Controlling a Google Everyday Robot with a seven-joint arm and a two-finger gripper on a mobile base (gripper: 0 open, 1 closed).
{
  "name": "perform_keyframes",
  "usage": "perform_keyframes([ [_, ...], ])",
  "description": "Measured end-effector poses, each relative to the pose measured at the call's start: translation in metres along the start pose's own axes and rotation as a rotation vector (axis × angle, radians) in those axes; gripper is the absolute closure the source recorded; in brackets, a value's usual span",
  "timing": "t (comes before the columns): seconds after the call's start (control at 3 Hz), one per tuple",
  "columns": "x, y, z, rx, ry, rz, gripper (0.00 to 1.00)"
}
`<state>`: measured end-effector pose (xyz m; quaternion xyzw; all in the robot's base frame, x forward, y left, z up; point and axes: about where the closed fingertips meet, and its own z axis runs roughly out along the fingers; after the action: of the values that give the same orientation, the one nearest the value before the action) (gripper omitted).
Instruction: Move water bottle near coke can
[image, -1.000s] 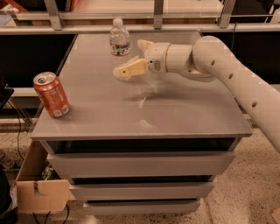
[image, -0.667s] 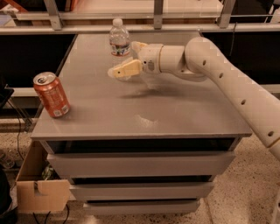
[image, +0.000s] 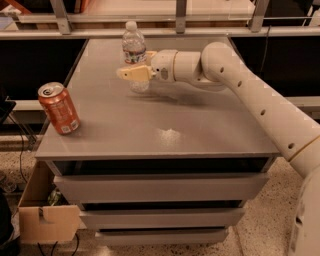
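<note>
While upright, water bottle (image: 133, 46) partly behind pincer (image: 134, 65) at table (image: 200, 130) rear.

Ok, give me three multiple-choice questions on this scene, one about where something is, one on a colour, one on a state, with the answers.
1. Where is the end effector?
A. at the water bottle, on the far side of the cabinet top
B. over the coke can
C. raised high above everything

2. What colour is the bottle's cap?
A. blue
B. white
C. red

3. How is the coke can placed?
A. crushed flat
B. on its side
C. upright

Answers:
1 A: it sits at the bottle's lower half.
2 B: the cap shows white.
3 C: its silver top faces up, at the front left of the cabinet top.
</note>
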<state>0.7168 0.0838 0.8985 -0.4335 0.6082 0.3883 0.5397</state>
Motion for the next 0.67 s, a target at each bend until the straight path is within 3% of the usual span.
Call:
perform_keyframes([
  [0.67, -0.0079, 0.0019, 0.0032, -0.063, -0.027, -0.005, 0.85],
])
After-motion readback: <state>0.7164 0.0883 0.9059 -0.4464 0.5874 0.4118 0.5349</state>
